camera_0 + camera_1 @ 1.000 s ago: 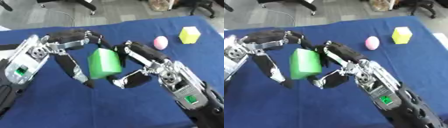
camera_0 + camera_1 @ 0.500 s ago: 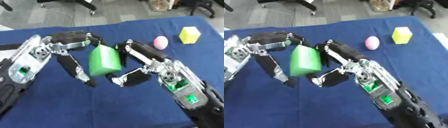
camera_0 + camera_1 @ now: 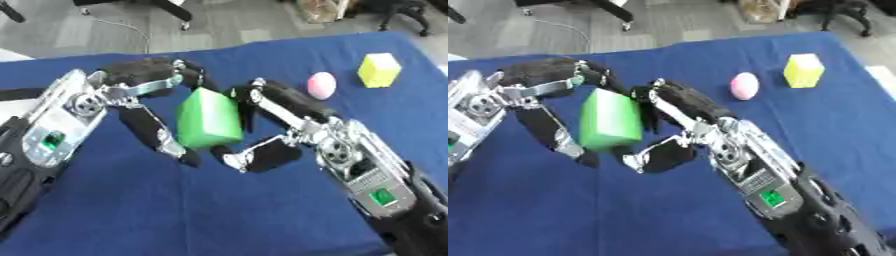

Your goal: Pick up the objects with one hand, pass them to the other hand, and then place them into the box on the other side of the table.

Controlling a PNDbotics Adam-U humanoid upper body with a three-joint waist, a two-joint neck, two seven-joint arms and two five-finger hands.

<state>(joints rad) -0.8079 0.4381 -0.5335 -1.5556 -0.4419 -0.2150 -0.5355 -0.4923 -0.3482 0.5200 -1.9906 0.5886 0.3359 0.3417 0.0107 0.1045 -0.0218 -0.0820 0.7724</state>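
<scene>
Blue cloth (image 3: 131, 210) covers the table. Over it, the left hand (image 3: 144, 107) and the right hand (image 3: 271, 125) both curl round a green block (image 3: 208, 120) held between them. Beyond the right hand lie a pink ball (image 3: 321, 85) and a yellow cube (image 3: 379, 70).

Green block (image 3: 208, 122) center frame: smooth, matt plastic look. Surface (image 3: 131, 210): blue cloth, matt. Both hands (image 3: 144, 100) (image 3: 280, 125): black fingers, shiny silver metal joints. Pink ball (image 3: 321, 85), upper right: smooth.
</scene>
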